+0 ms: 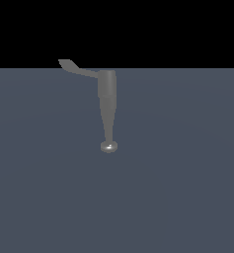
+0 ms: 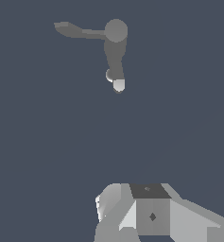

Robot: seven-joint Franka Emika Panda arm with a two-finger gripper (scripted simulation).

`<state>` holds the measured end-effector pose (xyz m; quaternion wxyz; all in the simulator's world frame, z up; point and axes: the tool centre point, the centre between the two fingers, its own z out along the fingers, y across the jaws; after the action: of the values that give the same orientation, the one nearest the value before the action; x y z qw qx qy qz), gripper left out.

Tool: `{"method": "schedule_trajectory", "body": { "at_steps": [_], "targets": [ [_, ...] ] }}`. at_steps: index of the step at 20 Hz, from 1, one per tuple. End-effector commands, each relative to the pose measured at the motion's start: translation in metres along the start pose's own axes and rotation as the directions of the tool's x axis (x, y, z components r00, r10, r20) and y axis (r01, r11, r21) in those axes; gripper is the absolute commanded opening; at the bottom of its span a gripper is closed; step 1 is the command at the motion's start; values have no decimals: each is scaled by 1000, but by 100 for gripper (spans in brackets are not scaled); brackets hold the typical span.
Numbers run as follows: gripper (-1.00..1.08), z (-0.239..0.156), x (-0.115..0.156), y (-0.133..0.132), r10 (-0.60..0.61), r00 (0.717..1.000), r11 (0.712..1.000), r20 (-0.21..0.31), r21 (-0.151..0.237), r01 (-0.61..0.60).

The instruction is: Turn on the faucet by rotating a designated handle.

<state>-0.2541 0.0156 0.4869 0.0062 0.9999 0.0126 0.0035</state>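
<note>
Appearing only in the wrist view, fingers (image 2: 132, 212), state unclear, sit apart from faucet (image 2: 114, 52).

The exterior view looks level at the faucet (image 1: 107, 106) from mid-range, the floor's far edge crossing behind its wide end. The wrist view looks down on the faucet (image 2: 115, 53) from farther back, with the gripper (image 2: 132, 212) at the frame edge. Both views share faucet and handle (image 1: 76, 68).
</note>
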Motion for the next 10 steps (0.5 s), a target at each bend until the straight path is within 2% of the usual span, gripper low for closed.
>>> {"method": "schedule_trajectory", "body": {
  "at_steps": [1, 10],
  "targets": [
    [-100, 0, 1, 0, 2, 1000, 1000, -5, -7, -2],
    [-100, 1, 6, -1, 25, 1000, 1000, -4, -4, -26]
  ]
}}
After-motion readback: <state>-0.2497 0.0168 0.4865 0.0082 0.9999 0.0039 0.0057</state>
